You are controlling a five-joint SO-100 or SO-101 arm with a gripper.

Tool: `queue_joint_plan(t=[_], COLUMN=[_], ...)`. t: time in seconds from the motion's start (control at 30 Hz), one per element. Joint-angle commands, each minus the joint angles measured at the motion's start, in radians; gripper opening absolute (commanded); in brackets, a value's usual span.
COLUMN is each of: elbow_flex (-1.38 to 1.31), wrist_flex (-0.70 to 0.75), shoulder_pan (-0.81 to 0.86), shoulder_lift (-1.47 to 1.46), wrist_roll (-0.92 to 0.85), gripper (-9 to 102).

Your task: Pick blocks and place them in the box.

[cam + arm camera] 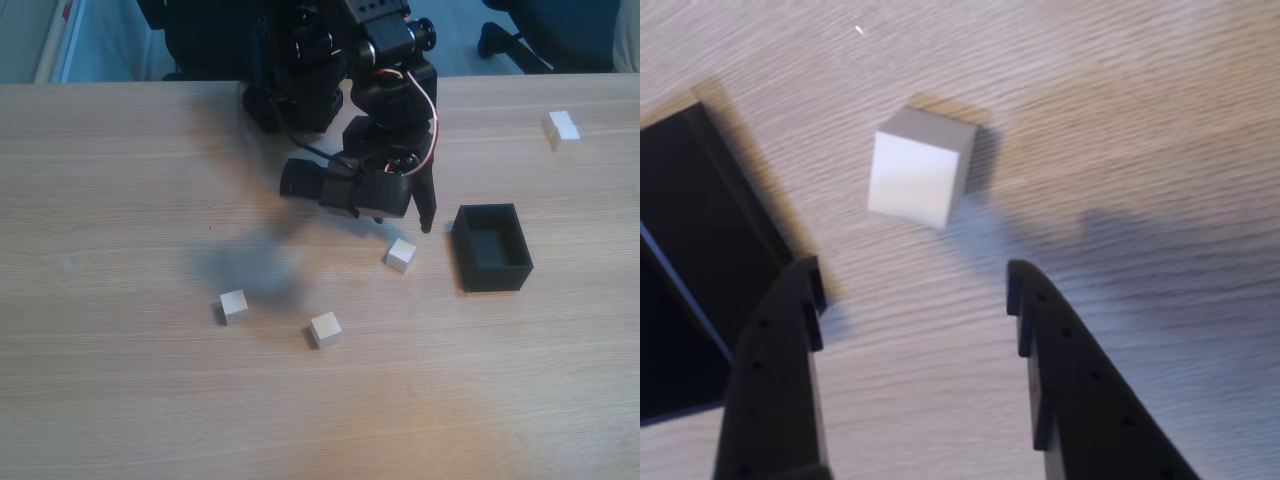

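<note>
Claw (915,285) spread, empty, above a block (917,168); box (492,247) long axis runs away from the camera

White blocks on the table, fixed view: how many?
4. One far right near the table's back edge, one beside the black box under the end effector, two toward the front. The arm could hide more.

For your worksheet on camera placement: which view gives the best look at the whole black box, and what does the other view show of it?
The fixed view is best: the box appears whole, open-topped, with nothing visible inside, right of the nearest white block. The wrist view catches just one corner and wall of the box at its left edge, beside the open gripper.
</note>
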Motion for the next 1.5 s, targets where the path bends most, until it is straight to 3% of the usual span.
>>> queue_joint_plan(t=[0.0, 0.7, 1.1, 1.17, 1.33, 1.47], elbow_flex=[-0.069, -0.115, -0.140, -0.144, -0.149, -0.224], wrist_flex=[-0.020, -0.124, -0.133, -0.137, -0.089, 0.038], shoulder_pan=[-0.002, 0.012, 0.003, 0.000, -0.009, -0.009], shoulder_lift=[-0.028, -0.241, -0.296, -0.302, -0.265, -0.160], wrist_roll=[0.031, 0.098, 0.103, 0.106, 0.078, 0.044], gripper=[20, 18, 11, 4, 0, 0])
